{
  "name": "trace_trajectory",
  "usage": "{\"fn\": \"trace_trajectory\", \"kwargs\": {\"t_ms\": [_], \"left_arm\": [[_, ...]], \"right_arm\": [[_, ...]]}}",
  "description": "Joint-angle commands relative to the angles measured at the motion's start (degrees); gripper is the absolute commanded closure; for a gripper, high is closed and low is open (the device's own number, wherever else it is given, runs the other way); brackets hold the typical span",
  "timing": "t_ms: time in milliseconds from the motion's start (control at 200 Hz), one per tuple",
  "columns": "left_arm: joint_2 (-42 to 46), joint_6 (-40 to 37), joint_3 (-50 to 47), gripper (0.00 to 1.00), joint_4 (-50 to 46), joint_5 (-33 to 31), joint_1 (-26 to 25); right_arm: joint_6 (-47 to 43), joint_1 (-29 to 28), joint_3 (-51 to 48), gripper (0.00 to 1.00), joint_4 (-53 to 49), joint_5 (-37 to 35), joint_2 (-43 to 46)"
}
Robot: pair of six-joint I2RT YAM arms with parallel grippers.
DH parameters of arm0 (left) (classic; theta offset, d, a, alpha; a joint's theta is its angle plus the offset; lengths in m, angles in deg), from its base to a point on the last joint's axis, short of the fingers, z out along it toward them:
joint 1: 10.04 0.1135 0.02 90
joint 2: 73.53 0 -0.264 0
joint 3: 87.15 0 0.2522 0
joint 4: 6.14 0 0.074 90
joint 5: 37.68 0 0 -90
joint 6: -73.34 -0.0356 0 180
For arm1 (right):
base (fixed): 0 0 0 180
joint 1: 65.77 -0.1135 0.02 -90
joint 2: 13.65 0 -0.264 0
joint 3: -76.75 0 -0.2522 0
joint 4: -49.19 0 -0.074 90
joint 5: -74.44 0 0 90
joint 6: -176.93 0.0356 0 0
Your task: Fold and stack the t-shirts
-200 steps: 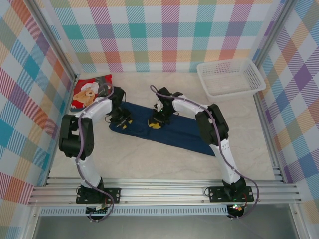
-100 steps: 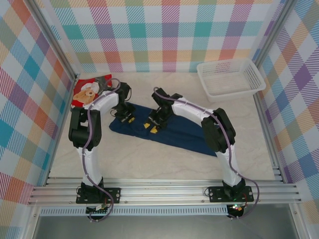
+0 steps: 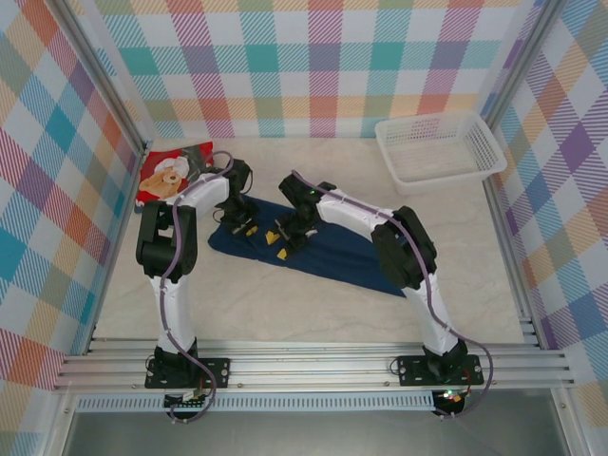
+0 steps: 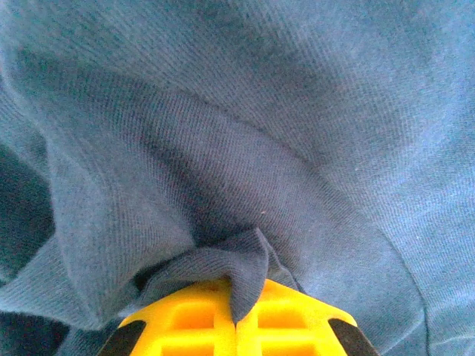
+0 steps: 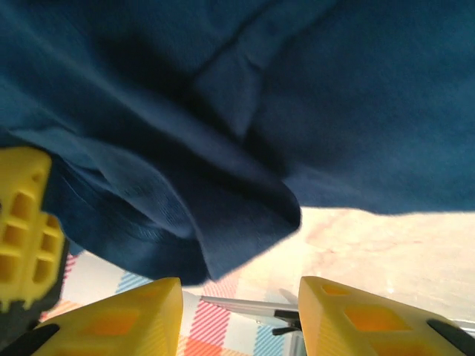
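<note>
Navy t-shirt (image 3: pixel 332 252) lies mid-frame on the counter (image 3: pixel 285 313), with its left end bunched. Red t-shirt (image 3: pixel 171 173) sits upper left, by the wall. Left gripper (image 4: pixel 236 326) is pressed together, pinching a navy fold. Right gripper (image 5: pixel 239 297) is spread; the hem droops just above it, unheld.

Risk: with one corner held, any pull would probably skew the fold and drag the cloth into a heap.

From above, the end of the navy t-shirt (image 3: pixel 347 255) nearest the red t-shirt (image 3: pixel 169 174) lies hidden under the left gripper (image 3: pixel 244 226) and right gripper (image 3: pixel 282 242), both too small there to read their jaws. At the left wrist the navy cloth runs off every edge, and a pinched tuck covers the seam between the yellow fingertips (image 4: pixel 297 319), cropped at the bottom. At the right wrist the shirt's hanging fold is blurred, the fingers (image 5: pixel 356 319) below it cropped.
</note>
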Motion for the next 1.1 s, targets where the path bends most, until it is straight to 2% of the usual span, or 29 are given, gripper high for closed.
{"fn": "trace_trajectory", "kwargs": {"t_ms": [0, 95, 260, 355, 500, 630, 715, 825, 925, 985, 1095], "left_arm": [[2.31, -1.19, 0.43, 1.00, -1.79, -0.29, -0.72], [2.30, -1.25, 0.34, 1.00, -1.68, -0.20, -0.70], [2.15, -1.18, 0.23, 1.00, -1.40, 0.07, -0.70], [2.14, -1.26, 0.32, 1.00, -1.20, 0.15, -0.72], [2.06, -1.30, 0.74, 1.00, -1.31, 0.25, -0.70], [2.04, -1.50, 1.01, 1.00, -1.62, -0.18, -0.70], [2.53, -1.83, 1.23, 1.00, -1.76, -0.75, -0.70], [5.54, -2.16, 1.30, 0.73, -2.66, -2.98, -0.70], [10.62, -2.14, 0.08, 0.54, -3.85, -6.18, -0.53], [14.10, -2.40, -1.47, 0.51, -4.28, -8.15, -0.28], [18.37, -2.48, -5.82, 0.51, -5.10, -10.45, 0.72]], "right_arm": [[6.74, -0.04, 3.72, 0.55, -3.15, -0.07, -2.64], [8.03, -0.28, 4.51, 0.56, -3.68, -0.03, -3.68], [7.41, -0.37, 6.13, 0.68, -6.09, 0.17, -4.70], [7.23, -0.41, 5.13, 0.82, -6.09, 0.33, -4.66], [6.29, -0.37, 4.62, 0.84, -6.79, 0.57, -4.78], [4.86, -0.20, 4.88, 1.00, -7.64, -0.80, -4.20], [2.51, 0.28, 6.06, 1.00, -9.31, -2.63, -3.58], [-1.68, 1.33, 7.84, 1.00, -11.46, -3.30, -3.62], [-4.70, 2.24, 7.71, 1.00, -11.95, -2.95, -3.72], [-5.30, 2.69, 7.17, 1.00, -11.98, -2.59, -3.63], [-5.20, 3.40, 5.16, 1.00, -10.72, -2.58, -2.64]]}}
